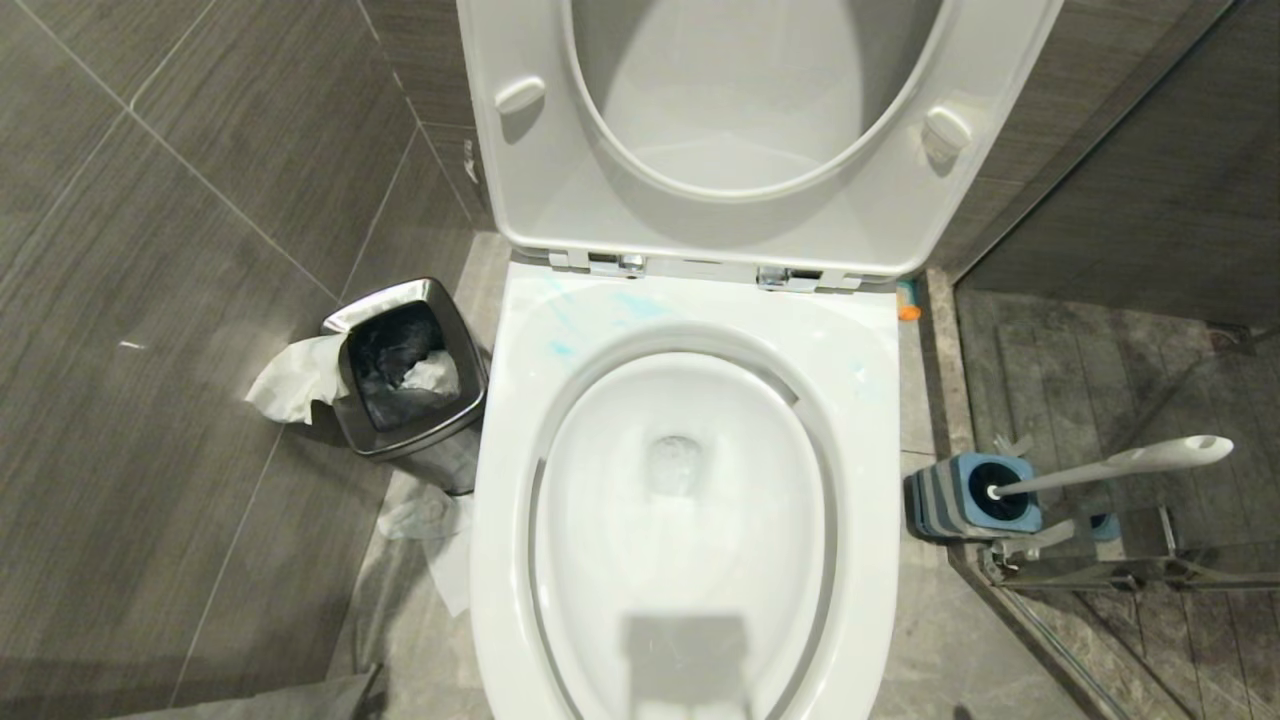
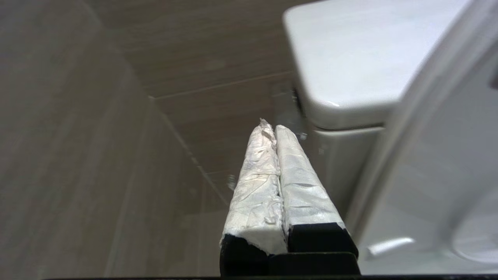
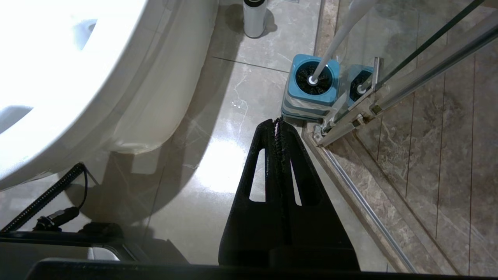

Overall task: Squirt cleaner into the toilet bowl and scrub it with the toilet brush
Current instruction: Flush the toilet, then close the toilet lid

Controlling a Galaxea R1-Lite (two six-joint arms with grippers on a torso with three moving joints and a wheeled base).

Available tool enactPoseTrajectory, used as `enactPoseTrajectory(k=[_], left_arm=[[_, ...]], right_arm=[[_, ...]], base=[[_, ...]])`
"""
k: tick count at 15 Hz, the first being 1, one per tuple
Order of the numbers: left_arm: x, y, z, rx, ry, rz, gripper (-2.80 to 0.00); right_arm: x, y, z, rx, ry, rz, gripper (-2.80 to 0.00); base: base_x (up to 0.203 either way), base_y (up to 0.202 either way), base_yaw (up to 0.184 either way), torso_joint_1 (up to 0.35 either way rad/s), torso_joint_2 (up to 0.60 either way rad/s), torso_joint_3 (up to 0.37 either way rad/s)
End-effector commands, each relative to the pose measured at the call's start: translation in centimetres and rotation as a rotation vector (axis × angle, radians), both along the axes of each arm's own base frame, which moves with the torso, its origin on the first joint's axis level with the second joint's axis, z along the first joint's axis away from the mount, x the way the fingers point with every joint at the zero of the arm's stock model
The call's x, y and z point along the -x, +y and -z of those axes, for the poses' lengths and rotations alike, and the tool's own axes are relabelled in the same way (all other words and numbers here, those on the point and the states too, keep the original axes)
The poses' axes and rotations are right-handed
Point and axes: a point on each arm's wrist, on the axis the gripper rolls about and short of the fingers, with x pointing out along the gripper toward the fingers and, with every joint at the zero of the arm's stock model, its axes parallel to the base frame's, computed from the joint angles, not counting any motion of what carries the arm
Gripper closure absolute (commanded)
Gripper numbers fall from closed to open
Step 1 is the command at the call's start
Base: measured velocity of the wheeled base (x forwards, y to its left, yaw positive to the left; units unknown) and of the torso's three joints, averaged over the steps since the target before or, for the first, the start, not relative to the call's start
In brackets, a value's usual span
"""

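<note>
Neither arm shows in the head view; the toilet bowl point(image 1: 520, 420) fills the middle of it, seat and lid raised upright against the wall, with the cleaner point(image 1: 590, 315) as pale turquoise streaks on the back of the rim just below the chrome hinges, mostly toward the robot's left. The toilet brush point(image 1: 1120, 465) stands in its blue-and-grey holder point(image 1: 945, 500) on the floor at the robot's right of the bowl, its handle leaning away from the bowl toward the glass shower partition point(image 3: 420, 50). The left gripper point(image 2: 274, 128) is raised and pointed at the tiled wall beside the cistern point(image 2: 362, 66), its two white-wrapped fingers point(image 2: 256, 182) pressed together with nothing between them; the upright lid lies close along one side of it. The right gripper point(image 3: 278, 121) hangs low, aimed down at the floor point(image 3: 218, 155) between the bowl's outer side and the partition's rail, its black fingers closed tip to tip and empty; the holder and brush sit just beyond its tips, apart from them. A small steel bin point(image 1: 410, 375) with paper spilling over its edge stands at the robot's left of the bowl.
</note>
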Motion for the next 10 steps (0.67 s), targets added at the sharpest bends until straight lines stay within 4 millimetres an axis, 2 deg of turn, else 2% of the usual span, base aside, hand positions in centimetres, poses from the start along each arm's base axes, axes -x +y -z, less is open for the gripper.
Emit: enactPoseTrajectory(k=[1, 6, 10], left_arm=[[-0.5, 0.5, 0.5, 0.002, 0.045, 0.086, 0.0], [-3.4, 2.2, 1.6, -0.013, 0.111, 0.319, 0.0], [-5.6, 5.3, 2.4, -0.003, 0.167, 0.43, 0.0]], right_arm=[[0.0, 0.0, 0.0, 0.0, 0.001, 0.0, 0.0], [0.0, 0.0, 0.0, 0.0, 0.001, 0.0, 0.0], [0.0, 0.0, 0.0, 0.0, 0.001, 0.0, 0.0]], base=[[0.0, 0.0, 0.0, 0.0, 0.0, 0.0], [0.0, 0.0, 0.0, 0.0, 0.0, 0.0], [0.0, 0.0, 0.0, 0.0, 0.0, 0.0]])
